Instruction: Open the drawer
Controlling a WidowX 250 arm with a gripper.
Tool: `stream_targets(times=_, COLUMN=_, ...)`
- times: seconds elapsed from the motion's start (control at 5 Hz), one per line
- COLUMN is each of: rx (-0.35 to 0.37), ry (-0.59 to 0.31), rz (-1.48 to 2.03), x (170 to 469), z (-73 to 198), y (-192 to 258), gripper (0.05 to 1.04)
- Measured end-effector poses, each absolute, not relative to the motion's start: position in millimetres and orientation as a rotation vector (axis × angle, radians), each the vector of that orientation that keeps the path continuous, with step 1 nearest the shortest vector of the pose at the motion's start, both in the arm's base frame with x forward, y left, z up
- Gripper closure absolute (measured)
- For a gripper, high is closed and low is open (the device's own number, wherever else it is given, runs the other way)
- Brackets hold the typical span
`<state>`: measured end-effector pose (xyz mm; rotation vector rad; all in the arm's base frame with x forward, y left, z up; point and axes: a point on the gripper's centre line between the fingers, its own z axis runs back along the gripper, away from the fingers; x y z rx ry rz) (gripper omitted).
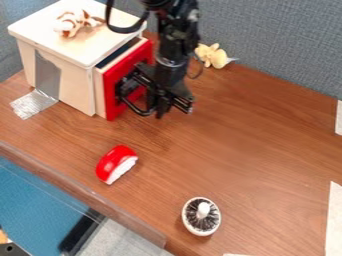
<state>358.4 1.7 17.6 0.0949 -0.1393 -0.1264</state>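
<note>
Camera view: wooden table (247,155), grey partition (267,40) behind; hand (174,111) by drawer (112,85); I cannot tell its opening or hold.

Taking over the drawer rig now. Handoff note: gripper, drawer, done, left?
Gripper: low, right at the drawer's red front; can't confirm a hold on it.
Drawer: in the cabinet, front standing slightly out, dark gap along the top.
Done: drawer is ajar.
Left: open it further; I'd check the grip before pulling.
Nearby: red-and-white brush and round brush on the table, probably out of the drawer's way. Soft toy on the cabinet top.
</note>
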Motion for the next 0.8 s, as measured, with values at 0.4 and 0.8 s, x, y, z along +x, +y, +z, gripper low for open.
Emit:
stream_targets(times=0.4, rx=0.064, ry=-0.143, rz=-0.165, x=354.6, z=22.9, y=-39.3, gripper=0.938)
stream_targets(times=0.8, rx=0.037, ry=-0.147, rz=-0.152, x=353.1, z=24.4, y=-55.7, gripper=0.894)
